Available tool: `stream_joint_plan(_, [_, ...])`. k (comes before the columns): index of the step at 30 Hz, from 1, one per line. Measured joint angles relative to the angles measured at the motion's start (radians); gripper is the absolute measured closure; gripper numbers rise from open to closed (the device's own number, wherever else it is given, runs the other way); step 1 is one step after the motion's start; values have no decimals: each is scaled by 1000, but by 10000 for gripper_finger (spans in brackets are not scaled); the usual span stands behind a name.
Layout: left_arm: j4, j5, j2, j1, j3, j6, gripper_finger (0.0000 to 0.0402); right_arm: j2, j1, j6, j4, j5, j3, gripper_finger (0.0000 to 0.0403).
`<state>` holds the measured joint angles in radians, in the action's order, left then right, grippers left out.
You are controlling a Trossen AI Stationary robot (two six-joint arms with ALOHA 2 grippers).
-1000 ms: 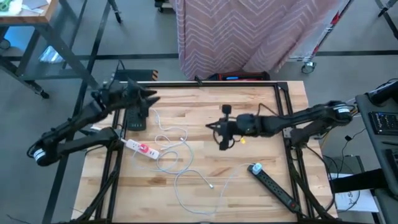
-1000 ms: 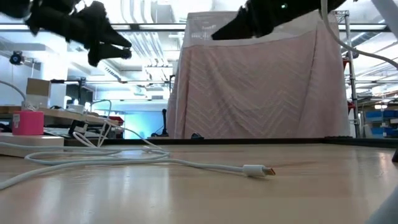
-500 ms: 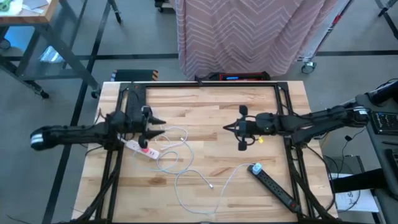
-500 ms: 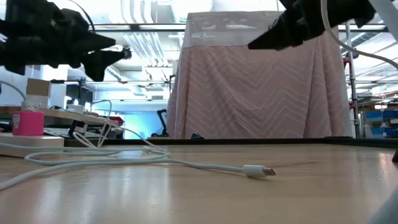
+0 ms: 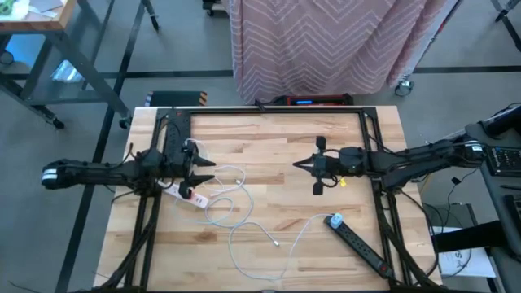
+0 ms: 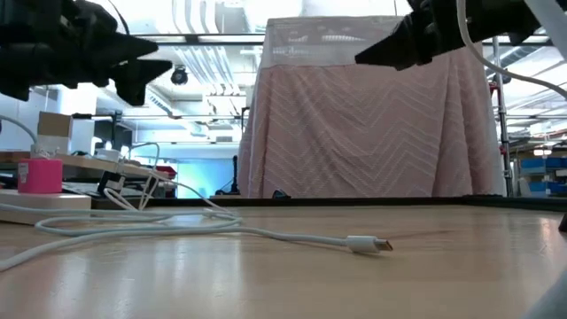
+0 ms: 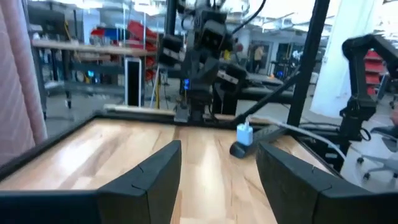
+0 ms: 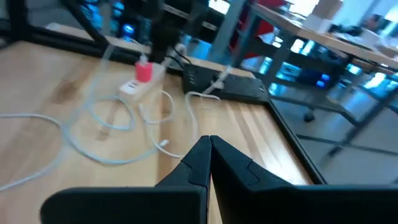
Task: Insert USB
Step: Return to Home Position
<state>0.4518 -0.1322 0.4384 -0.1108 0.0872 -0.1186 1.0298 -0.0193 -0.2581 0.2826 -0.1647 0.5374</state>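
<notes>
My left gripper (image 5: 208,171) hung above the counter (image 5: 269,138), fingers spread wide and holding nothing. My right gripper (image 5: 296,165) faced it, pinched closed and likewise empty. The white USB cable (image 6: 363,241) lay loose on the counter between and beneath both, near the white power strip (image 5: 183,193) just under my left gripper.

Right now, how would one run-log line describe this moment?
left arm: jaws open, raised near white power strip | right arm: jaws shut, empty, raised mid-table | white cable: free end lying on table
</notes>
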Motion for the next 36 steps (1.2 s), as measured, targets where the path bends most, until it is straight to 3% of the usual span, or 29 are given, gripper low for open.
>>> stream_joint_plan(4, [-16, 0, -57, 0, 0, 28, 215, -66, 0, 7, 0, 95, -22, 403])
stream_joint_plan(12, [-107, 18, -151, 1, -6, 36, 221, -204, 1, 26, -27, 144, -75, 403])
stream_joint_plan(19, [-59, 64, -225, 8, -77, 31, 209, -224, 93, 112, -68, 429, -78, 403])
stream_joint_plan(28, [-77, 80, -256, 46, -77, 31, 196, -253, 243, 107, -111, 433, -80, 403])
stream_joint_plan(36, [-122, 90, -282, 53, -77, 38, 197, -395, 252, 155, -153, 325, -153, 403])
